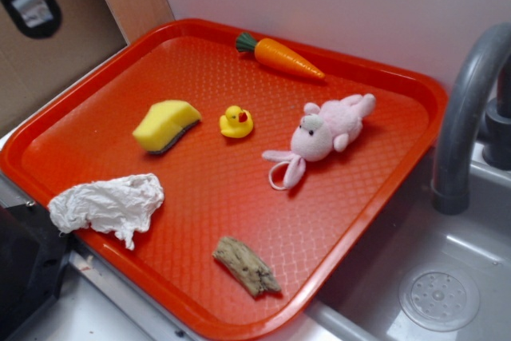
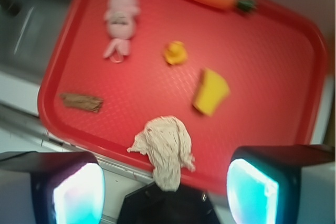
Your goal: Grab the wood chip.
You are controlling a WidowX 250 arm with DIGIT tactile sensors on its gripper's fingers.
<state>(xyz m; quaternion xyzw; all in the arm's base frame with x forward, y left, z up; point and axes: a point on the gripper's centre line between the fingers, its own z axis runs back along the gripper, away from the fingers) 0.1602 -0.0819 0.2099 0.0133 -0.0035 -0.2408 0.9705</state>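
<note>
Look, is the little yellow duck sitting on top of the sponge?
No, the rubber duck stands on the bare red tray, beside the yellow sponge and apart from it.

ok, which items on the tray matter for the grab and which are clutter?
Relevant:
wood chip
end effector, open, above the tray's edge

Clutter:
white tissue
yellow sponge
rubber duck
pink plush bunny
toy carrot

From my remote station: a red tray [image 1: 96, 109] carries a toy carrot [image 1: 279, 55] at its far edge, a yellow sponge [image 1: 165, 124] beside a rubber duck [image 1: 236, 121], a pink plush bunny [image 1: 323, 132], crumpled white tissue [image 1: 108, 204] overhanging the rim, and the wood chip [image 1: 246, 265] near the front edge.
</note>
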